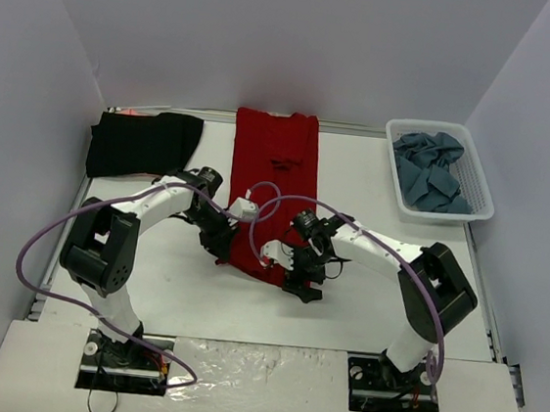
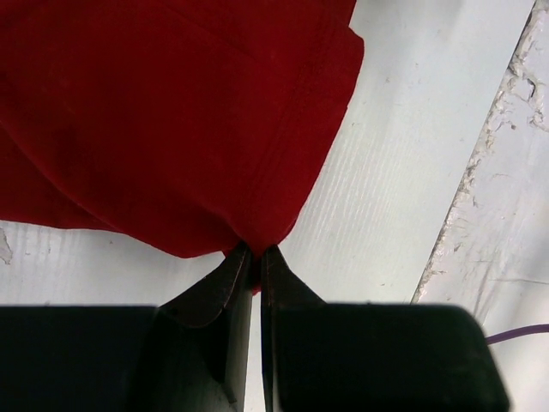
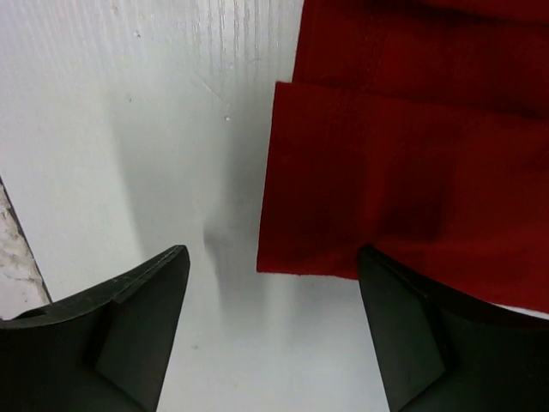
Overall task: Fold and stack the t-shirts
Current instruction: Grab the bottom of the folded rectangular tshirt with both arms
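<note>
A dark red t-shirt (image 1: 275, 157) lies as a long folded strip down the middle of the table, from the far edge towards the arms. My left gripper (image 1: 224, 245) is at its near left corner. In the left wrist view this gripper (image 2: 255, 251) is shut on a pinch of the red cloth (image 2: 171, 112). My right gripper (image 1: 294, 269) stands at the near right corner. In the right wrist view it (image 3: 273, 251) is open, low over the table, with the corner of the red hem (image 3: 412, 172) lying between its fingers.
A folded black t-shirt (image 1: 144, 143) lies at the far left. A white lattice basket (image 1: 395, 160) at the far right holds crumpled blue-grey shirts (image 1: 433, 178). Grey walls close in the table on three sides.
</note>
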### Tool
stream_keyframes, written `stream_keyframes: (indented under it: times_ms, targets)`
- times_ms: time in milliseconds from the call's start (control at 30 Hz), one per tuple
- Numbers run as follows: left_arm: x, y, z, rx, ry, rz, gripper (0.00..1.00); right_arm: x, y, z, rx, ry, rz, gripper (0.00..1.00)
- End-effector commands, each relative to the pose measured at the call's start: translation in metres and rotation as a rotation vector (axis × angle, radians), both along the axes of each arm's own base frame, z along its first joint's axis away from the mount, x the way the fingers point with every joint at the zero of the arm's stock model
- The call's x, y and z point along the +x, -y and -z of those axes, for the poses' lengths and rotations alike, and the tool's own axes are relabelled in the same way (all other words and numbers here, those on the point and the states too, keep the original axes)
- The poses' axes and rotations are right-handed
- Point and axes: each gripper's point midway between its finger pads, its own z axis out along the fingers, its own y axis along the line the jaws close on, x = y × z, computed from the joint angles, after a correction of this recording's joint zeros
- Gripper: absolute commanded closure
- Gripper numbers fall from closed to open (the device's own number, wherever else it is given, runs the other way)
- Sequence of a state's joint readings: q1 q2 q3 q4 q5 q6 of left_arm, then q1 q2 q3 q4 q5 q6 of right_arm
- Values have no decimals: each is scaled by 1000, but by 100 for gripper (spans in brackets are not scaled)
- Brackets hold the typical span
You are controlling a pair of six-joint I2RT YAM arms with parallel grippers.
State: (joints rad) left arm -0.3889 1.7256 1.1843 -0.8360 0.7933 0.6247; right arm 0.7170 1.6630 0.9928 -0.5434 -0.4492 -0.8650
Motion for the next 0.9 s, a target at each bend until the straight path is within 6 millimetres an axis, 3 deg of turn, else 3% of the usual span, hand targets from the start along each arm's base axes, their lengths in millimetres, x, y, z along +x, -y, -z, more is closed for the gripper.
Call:
stream_keyframes:
  times_ms: [0, 133, 267, 333, 533, 667, 867]
  targets:
    - [4, 5, -13, -52, 2, 0, 98, 1, -8, 0, -15, 8, -5, 25]
    - [4, 5, -13, -54, 5, -4, 98, -1, -9, 11, -38, -10, -3, 35]
    - [6, 4, -14, -52, 8, -13, 98, -6, -6, 16, -81, -9, 2, 58]
    - [7, 3, -13, -51, 10, -16, 98, -6, -4, 15, -91, 5, 8, 62]
    - [10, 1, -14, -37, 15, -23, 98, -3, 4, 2, -96, 62, 41, 90]
    - [12, -6, -14, 1, 37, -10, 98, -6, 9, -9, -94, 75, 58, 100]
    - [2, -15, -39, 17, 63, 80, 98, -9, 6, -48, -25, 105, 74, 100]
